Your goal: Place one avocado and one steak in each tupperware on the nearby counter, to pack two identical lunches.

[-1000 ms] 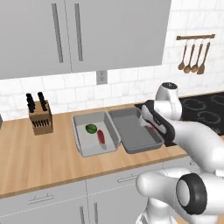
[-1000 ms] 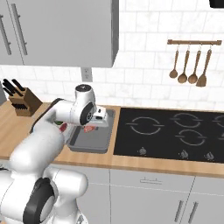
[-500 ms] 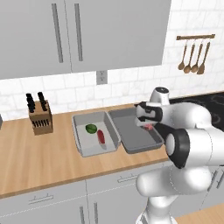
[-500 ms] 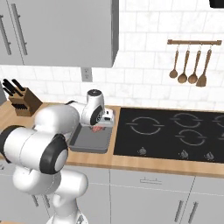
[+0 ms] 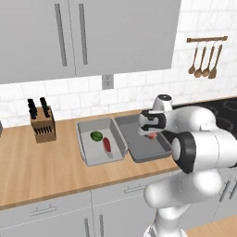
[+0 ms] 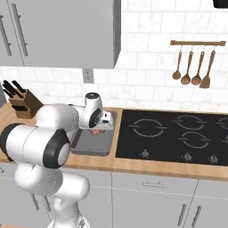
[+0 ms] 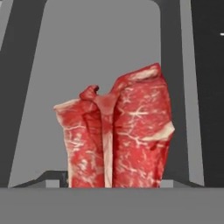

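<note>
Done: left tupperware [image 5: 88, 152] beside knife block [image 5: 42, 125] holds avocado [image 5: 96, 136] and steak [image 5: 107, 144] | Now: hand [image 5: 151, 131] grips second steak [image 7: 118, 133] over right tupperware [image 5: 141, 150] on tabletop [image 5: 41, 166] | Left: release it; that bin's avocado.

Knife block [image 5: 42, 123], black stovetop [image 6: 173, 138], hanging wooden utensils [image 6: 191, 64], wall outlet [image 5: 107, 82]

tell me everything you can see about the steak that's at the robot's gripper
The flat red slab of steak is marbled with paler streaks and a pale fatty seam down its middle. It sits at the white arm's two-finger gripper, hanging over the right-hand light-grey rectangular tupperware bin, whose grey floor shows behind it. The steak is held between the gripper's fingers.
</note>
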